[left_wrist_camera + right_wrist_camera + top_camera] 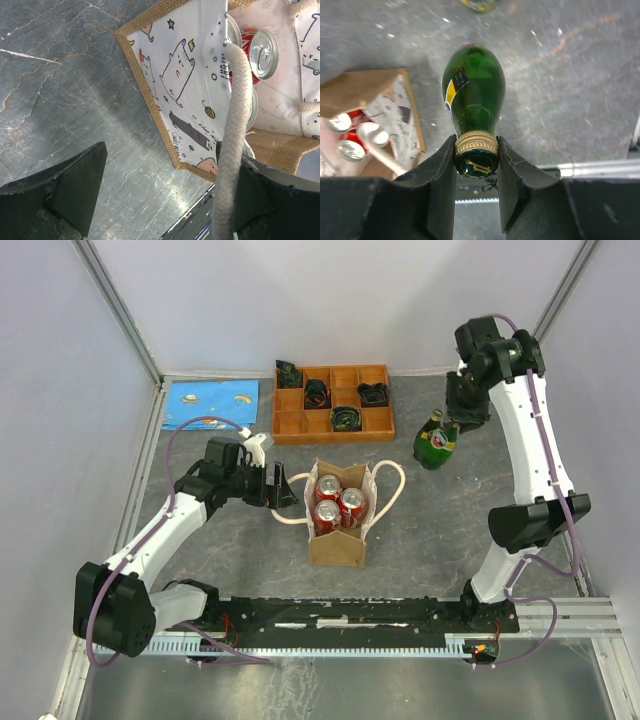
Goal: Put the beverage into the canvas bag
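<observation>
Black fingers of our right gripper [476,155] clench the gold-banded cap of the smooth green glass bottle [474,95]. Its long axis runs straight out from them, near-left. The coarse canvas bag [337,545] sits near-left of it, red cans [340,502] inside. Our left gripper [165,190] gapes wide, with a rope handle [232,130] between its jaws.
</observation>
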Controlling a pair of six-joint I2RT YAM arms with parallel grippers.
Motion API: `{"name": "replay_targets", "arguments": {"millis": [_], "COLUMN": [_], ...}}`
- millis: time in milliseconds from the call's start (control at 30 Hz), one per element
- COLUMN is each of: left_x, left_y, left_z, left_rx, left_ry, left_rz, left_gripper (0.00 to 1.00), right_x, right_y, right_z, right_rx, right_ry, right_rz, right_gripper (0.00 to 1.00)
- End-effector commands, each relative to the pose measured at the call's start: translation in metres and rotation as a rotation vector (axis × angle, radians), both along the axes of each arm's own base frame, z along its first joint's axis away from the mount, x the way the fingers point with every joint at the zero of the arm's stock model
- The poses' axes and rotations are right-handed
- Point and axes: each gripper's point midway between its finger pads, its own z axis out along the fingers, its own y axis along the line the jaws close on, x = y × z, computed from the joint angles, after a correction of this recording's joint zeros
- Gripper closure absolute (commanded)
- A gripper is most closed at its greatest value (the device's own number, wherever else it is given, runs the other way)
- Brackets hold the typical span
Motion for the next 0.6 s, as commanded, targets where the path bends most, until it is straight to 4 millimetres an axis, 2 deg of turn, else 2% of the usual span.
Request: {"name": "replay_targets", "arguments": {"millis": [0,400,567], "left_x": [0.009,0.008,0.007], "left_y": [-0.006,-0.005,-0.005], "left_z": [0.017,0.015,0.014], "left_rx": [-0.024,-0.022,-0.022], "left_ry": [-0.059,-0.053,-0.05], "left_rz": [-0.026,-0.024,-0.023], "left_gripper": [0.05,0.05,0.05], "right_x": [-0.031,-0.012,-0.015], "right_y": [0.031,0.111,0.131], "right_z": [0.038,0.085,0.094], "right_rx": [0.069,0.232,0.273], "right_ry": [-0.028,-0.251,-0.289], "right_rz": [0.046,0.202,0.248], "right_gripper": [1.0,1.0,1.0]}}
